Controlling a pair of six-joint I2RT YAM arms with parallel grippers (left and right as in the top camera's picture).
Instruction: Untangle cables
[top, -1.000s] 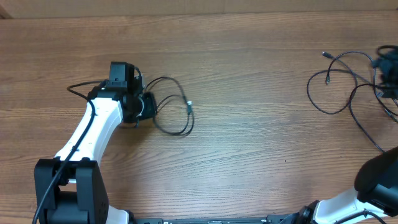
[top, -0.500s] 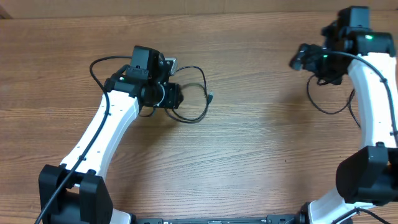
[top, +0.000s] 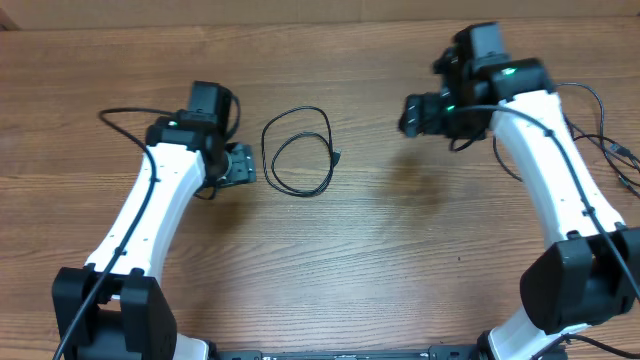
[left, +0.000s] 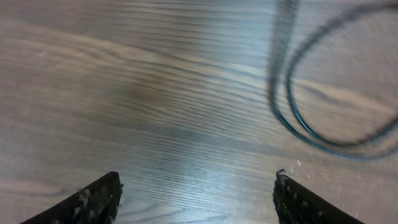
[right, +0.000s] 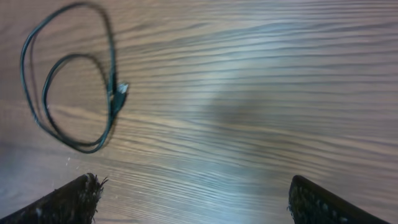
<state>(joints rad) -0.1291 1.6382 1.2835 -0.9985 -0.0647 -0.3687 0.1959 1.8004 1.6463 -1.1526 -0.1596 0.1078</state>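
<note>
One thin black cable (top: 298, 150) lies alone on the wooden table as a loose double loop, its small plug (top: 338, 157) at the right. My left gripper (top: 243, 165) is just left of that loop, open and apart from it. In the left wrist view the loop (left: 323, 118) is blurred at the upper right, beyond the open gripper (left: 198, 177). My right gripper (top: 410, 113) hovers right of the loop, open and empty. The right wrist view shows the loop (right: 68, 93) and plug (right: 121, 89) far left of that gripper (right: 194, 180). More thin cables (top: 612, 148) lie at the right edge, partly hidden by the right arm.
The thicker black lead of the left arm (top: 125, 113) curves over the table at the upper left. The looped cable lies on the wood (top: 400, 230) between the two arms. The table's far edge (top: 320, 22) runs along the top.
My left gripper opened, let go of the looped cable and pulled back to the left. The right arm swung from the right edge toward the centre, its jaws widening.
</note>
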